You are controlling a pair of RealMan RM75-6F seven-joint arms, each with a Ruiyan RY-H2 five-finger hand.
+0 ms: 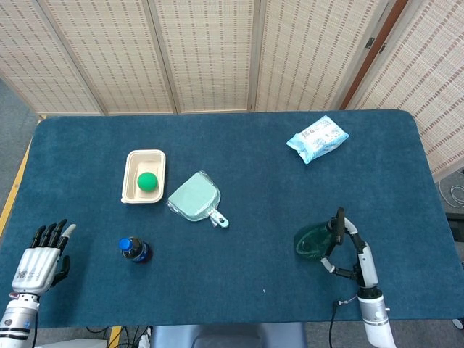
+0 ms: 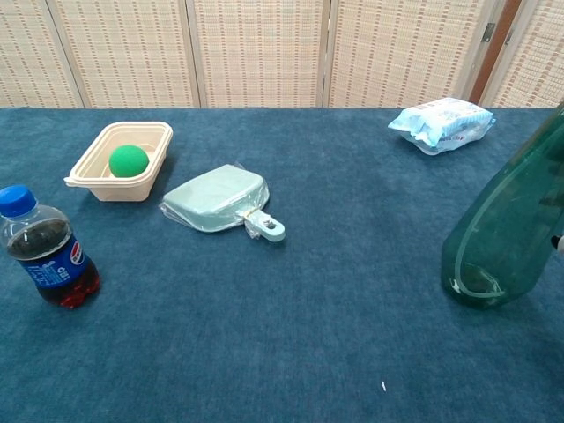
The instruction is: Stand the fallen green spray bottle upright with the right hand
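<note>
The green spray bottle (image 2: 504,238) was translucent dark green plastic, standing upright on the blue carpet-like tabletop (image 1: 261,181) near the front right edge. In the chest view its upper part ran off the frame's right side. In the head view the right hand (image 1: 346,246) curled its fingers around the bottle (image 1: 313,241), gripping it; the sprayer head was hard to make out behind the hand. The left hand (image 1: 40,259) lay at the front left corner with fingers spread, holding nothing.

Elsewhere sat a cream rectangular tray (image 1: 131,181) holding 1 green ball (image 1: 148,180), a pale mint dustpan (image 1: 194,196) in clear wrap, a dark cola bottle (image 2: 40,246) with blue cap, and a crinkled white-blue packet (image 1: 316,138).
</note>
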